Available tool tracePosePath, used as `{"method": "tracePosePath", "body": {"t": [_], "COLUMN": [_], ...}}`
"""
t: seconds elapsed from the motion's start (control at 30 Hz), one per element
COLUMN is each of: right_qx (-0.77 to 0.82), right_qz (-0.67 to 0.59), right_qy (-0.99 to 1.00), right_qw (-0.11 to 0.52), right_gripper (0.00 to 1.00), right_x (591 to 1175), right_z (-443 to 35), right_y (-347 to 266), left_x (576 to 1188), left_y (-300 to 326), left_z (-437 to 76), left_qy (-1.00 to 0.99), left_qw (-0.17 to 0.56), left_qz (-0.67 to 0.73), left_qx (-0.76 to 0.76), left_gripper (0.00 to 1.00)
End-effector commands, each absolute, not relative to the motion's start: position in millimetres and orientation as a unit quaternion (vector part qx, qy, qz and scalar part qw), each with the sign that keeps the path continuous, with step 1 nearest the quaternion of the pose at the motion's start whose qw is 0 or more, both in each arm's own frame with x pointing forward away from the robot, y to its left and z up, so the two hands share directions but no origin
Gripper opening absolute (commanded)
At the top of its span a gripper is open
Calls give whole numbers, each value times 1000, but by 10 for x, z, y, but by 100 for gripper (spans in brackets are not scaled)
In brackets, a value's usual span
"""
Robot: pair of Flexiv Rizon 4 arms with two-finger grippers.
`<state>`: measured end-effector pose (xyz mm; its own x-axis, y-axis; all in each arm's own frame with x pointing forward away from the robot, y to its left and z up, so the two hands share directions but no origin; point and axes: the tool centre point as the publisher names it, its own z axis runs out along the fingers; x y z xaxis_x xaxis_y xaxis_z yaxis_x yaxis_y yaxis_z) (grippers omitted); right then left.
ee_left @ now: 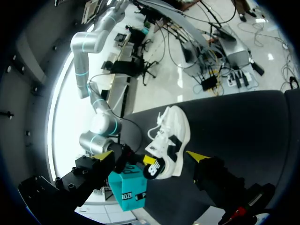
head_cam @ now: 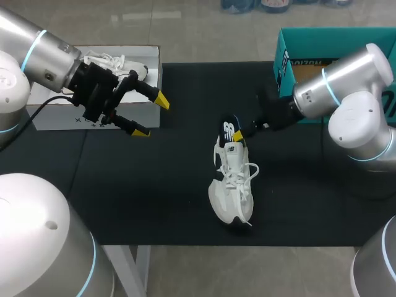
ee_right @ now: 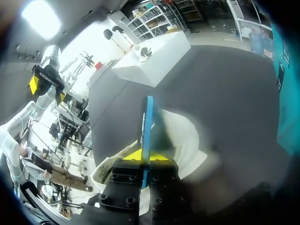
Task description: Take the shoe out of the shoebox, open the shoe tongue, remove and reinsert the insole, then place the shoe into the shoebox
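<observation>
2 shoeboxes stand at the far corners of the black table mat (head_cam: 154, 185): a white cardboard shoebox (head_cam: 55, 114) on my left, with a second white shoe (head_cam: 114, 62) lying in it, and a teal cardboard shoebox (head_cam: 286, 65) on my right. Between them, out of either box, the white lace-up sneaker (head_cam: 234, 182) lies on the mat, toe towards the near edge and heel towards the far side.

The right gripper (head_cam: 247, 132) sits at the heel. Its 2 yellow tips are pinched together on what looks like the thin dark-blue insole (head_cam: 230, 131), which stands up out of the heel opening; from the right wrist it shows edge-on as a blue strip (ee_right: 148, 122) rising from between the fingers (ee_right: 135, 155) over the sneaker (ee_right: 183, 136).

The left gripper (head_cam: 151, 115) hangs in front of the white box with its fingers spread wide and nothing between them, well apart from the sneaker (ee_left: 171, 136).
</observation>
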<state>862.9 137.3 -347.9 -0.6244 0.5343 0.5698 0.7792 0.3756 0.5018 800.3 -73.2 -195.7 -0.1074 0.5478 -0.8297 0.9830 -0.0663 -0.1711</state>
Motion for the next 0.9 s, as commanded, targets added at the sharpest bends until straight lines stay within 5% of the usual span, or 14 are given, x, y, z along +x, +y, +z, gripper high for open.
{"method": "tracePosePath", "body": {"t": [0.03, 0.43, 0.47, 0.53, 0.57, 0.6, 0.9], "right_qx": [-407, -414, -415, -418, -419, -419, -419], "right_qz": [-386, -369, -369, -370, -371, -371, -375], "right_qy": [-812, -813, -813, -813, -813, -813, -819], "right_qw": [161, 177, 175, 167, 162, 158, 118], "right_gripper": [0, 0, 6, 45, 67, 100, 100], "right_x": [8475, 8256, 8277, 8316, 8336, 8357, 8527], "right_z": [-3522, -3716, -3704, -3662, -3636, -3611, -3396], "right_y": [1343, 1380, 1384, 1384, 1382, 1379, 1338], "left_x": [8000, 8000, 8000, 8000, 8000, 8000, 8000], "left_y": [-728, -728, -728, -728, -728, -728, -728], "left_z": [-1953, -1953, -1953, -1953, -1953, -1953, -1953], "left_qy": [628, 628, 628, 628, 628, 628, 628], "left_qw": [271, 271, 271, 271, 271, 271, 271], "left_qz": [-400, -400, -400, -400, -400, -400, -400], "left_qx": [611, 611, 611, 611, 611, 611, 611], "left_gripper": [100, 100, 100, 100, 100, 100, 100]}}
